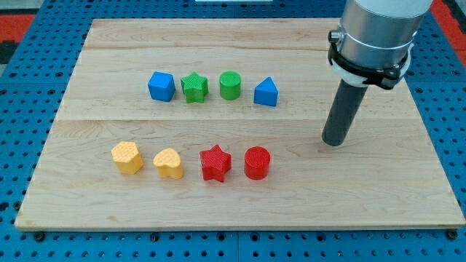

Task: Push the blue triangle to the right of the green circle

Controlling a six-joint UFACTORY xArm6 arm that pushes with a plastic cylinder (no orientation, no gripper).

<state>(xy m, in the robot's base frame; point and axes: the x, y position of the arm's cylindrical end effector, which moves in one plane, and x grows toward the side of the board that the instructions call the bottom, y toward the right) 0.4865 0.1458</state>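
The blue triangle (266, 92) stands on the wooden board (240, 204), just to the right of the green circle (230, 85), with a small gap between them. My tip (333, 142) rests on the board to the right of and below the blue triangle, well apart from it and touching no block.
A blue cube (162, 86) and a green star (194, 87) stand left of the green circle in the same row. A lower row holds a yellow hexagon (127, 157), a yellow heart (169, 163), a red star (215, 162) and a red circle (257, 162).
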